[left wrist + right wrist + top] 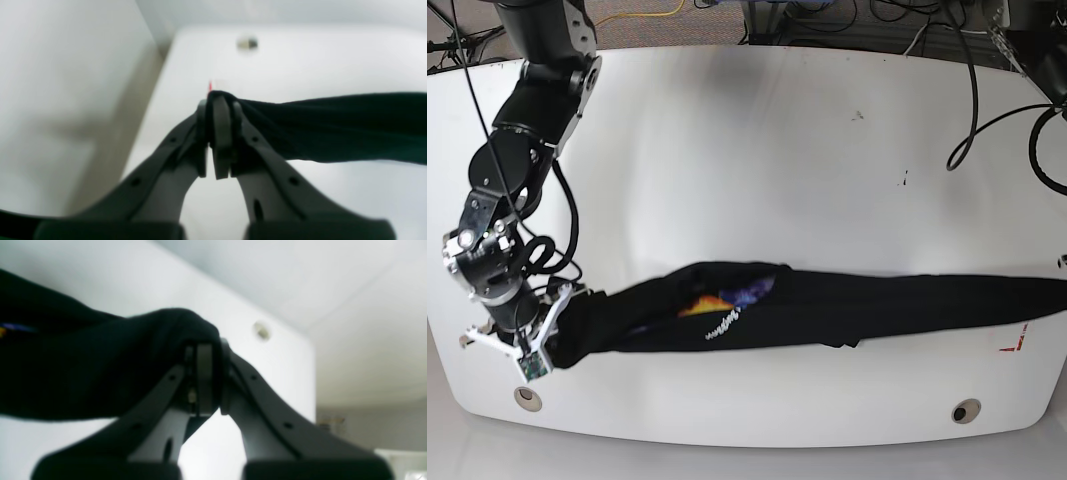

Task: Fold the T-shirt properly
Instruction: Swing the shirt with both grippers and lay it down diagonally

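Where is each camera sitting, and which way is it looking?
Left wrist: sits on the left arm just behind the left gripper, looks along its fingers at the pinched T-shirt and white table.
Right wrist: sits behind the right gripper, looks along its shut fingers, wrapped in black cloth.
Base: sits high above, looks down on the table; shows the right arm at its left, the left gripper out of frame.
Shared: all three show the stretched T-shirt.
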Controlling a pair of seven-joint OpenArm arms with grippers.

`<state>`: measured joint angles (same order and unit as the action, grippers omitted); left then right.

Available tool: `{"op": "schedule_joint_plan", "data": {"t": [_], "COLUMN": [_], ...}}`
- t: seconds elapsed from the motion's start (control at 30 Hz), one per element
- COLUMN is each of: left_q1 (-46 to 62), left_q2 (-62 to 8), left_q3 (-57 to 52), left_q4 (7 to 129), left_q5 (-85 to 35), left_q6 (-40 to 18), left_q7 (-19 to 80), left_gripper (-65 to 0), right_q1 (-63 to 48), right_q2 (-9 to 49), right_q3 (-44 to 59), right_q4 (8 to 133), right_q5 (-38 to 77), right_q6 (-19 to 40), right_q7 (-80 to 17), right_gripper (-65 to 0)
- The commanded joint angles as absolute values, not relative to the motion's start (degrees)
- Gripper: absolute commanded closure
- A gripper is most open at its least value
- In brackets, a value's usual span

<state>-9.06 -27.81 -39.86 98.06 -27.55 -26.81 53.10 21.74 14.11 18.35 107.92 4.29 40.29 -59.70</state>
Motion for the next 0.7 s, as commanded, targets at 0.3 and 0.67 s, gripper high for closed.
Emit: {"op": "schedule_joint_plan", "data": {"t": [0.3, 0.67], "left_q1": [4.35, 12.88], "left_q2": [-25.10, -25.19], "left_q3": [-43.21, -43.21], "left_q4": [98.86, 95.43], "left_q5": [-27.91, -27.91], "left_q6": [-30.46, -30.64], "left_q7": [51.38, 51.21], "left_gripper": [0.0, 0.0], "right_q1": [5.49, -3.82], "right_q2": [8.84, 5.67], "right_q3": [24.40, 25.98], "right_q4": [112.84, 112.84], "right_q5": [4.53, 4.53], "right_q6": [40.00, 40.00], "right_q7": [-58.07, -56.75], "right_gripper": [-2.1, -2.1]}}
